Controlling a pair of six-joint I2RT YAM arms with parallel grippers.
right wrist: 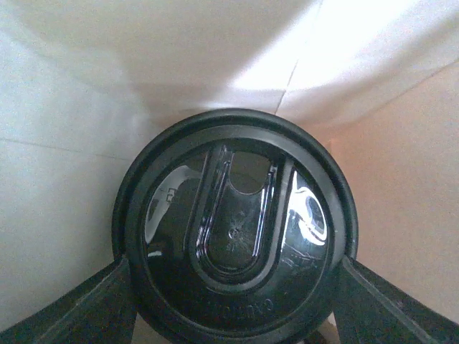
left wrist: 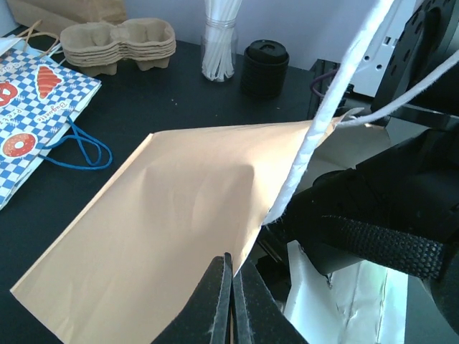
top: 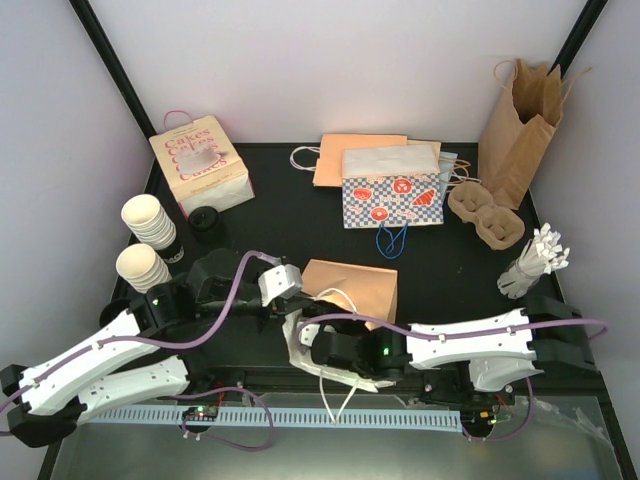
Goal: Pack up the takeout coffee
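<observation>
Coffee sits inside the bag, right claw straddling it; contact hidden, can't tell grip. Left claw pinches bag edge. Cup's likely light, crushable: hold sidewall gently.

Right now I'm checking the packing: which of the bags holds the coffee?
The tan bag lying frontmost: the takeout coffee shows inside its white lining. The other bags sit farther back, untouched.

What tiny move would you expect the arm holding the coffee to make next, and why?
Probably the right gripper should ease the takeout coffee deeper into the paper bag before letting go. Its fingers flank the cup, the bag's white walls surround it, and the left gripper pinches the bag's edge.
</observation>
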